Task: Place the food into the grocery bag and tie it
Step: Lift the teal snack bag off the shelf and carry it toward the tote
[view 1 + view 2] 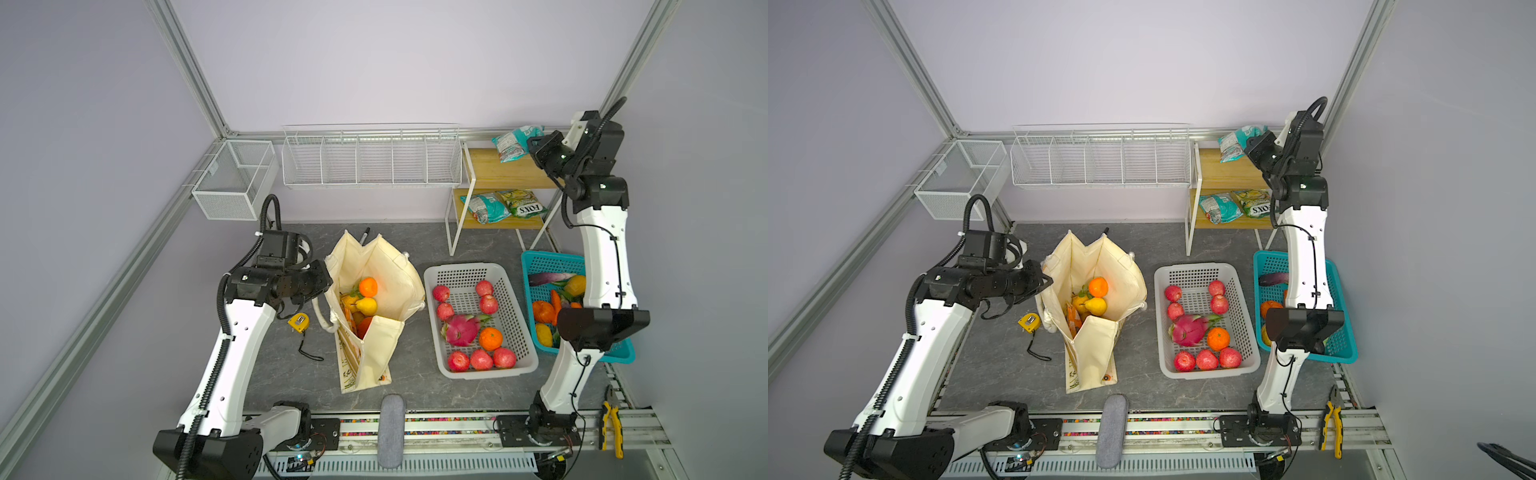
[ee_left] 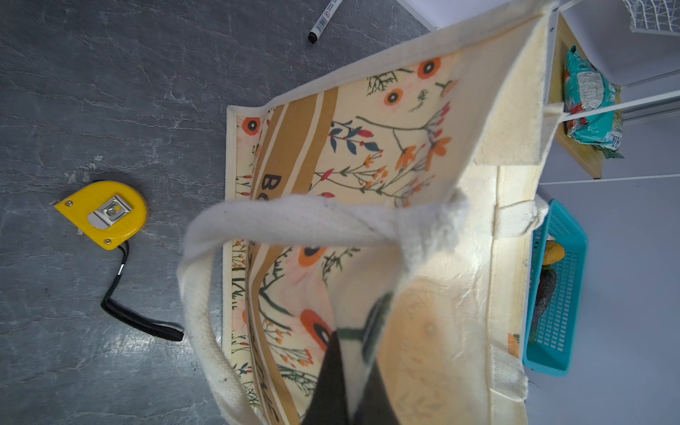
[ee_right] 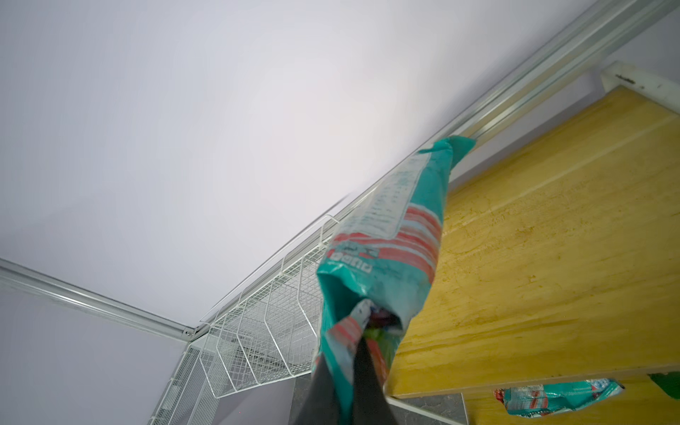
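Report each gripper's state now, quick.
Left gripper: shut on the rim of the grocery bag.
Right gripper: shut on the teal snack packet.

Bright, even light casts only soft shadows on the grey counter [image 1: 286, 374]; in both wrist views the near fingers [image 2: 327, 382] blur out of focus

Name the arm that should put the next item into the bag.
Right. The right gripper pinches the teal packet over the shelf; the left gripper is clamped on the bag wall, holding it open.
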`<state>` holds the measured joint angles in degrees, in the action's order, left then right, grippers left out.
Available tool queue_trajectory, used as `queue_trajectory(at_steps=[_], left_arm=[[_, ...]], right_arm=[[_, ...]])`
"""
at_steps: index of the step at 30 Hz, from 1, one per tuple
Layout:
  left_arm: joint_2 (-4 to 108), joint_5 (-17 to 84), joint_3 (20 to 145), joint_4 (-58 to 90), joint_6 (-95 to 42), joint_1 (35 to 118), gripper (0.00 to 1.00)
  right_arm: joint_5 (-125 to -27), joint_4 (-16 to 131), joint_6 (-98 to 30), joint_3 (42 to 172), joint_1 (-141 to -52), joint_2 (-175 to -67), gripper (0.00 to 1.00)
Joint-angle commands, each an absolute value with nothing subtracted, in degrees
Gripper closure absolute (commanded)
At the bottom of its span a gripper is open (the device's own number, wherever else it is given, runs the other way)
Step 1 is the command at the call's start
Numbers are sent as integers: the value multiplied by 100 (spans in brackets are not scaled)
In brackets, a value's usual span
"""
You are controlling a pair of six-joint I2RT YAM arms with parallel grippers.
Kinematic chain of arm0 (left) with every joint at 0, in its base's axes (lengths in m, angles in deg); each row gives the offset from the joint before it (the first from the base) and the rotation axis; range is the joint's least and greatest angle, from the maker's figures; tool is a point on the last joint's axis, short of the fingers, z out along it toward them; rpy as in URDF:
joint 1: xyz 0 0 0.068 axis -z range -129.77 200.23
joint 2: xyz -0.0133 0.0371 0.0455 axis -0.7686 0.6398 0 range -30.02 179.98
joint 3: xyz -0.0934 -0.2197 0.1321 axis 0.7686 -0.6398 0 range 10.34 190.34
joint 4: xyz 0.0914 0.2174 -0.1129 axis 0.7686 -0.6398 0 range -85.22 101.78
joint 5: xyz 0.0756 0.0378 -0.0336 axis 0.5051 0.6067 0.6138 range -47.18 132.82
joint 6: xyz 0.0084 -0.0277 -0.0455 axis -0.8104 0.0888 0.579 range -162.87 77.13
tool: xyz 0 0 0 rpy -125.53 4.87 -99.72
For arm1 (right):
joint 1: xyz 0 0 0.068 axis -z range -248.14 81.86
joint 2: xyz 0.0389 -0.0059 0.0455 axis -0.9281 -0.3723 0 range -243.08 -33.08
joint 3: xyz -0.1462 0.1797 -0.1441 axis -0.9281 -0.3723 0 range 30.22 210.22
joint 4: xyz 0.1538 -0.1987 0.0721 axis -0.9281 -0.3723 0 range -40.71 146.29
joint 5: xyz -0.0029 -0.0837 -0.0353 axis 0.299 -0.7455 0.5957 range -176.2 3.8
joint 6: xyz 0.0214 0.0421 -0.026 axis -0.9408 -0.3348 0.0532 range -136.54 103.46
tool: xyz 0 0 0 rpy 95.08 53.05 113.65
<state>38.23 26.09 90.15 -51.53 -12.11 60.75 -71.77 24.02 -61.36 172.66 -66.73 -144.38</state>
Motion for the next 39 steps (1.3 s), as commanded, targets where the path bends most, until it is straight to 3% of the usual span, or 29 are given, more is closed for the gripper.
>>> queue_trajectory(at_steps=[1,17,39], left_arm=[[3712,2461,9045,-5027,-1298,6086,100],[3821,2349,9055,-4961,-1307,6086,100],[4015,2343,9274,-4834,-1237,6095,100]], right_arm=[[-7151,2731,-5688,17112,-6691,-14078,93],[-7035,2773,-4429,16182,-7680,-13080,93],[-6832,2167,-3931,14845,-10767,-13112,93]])
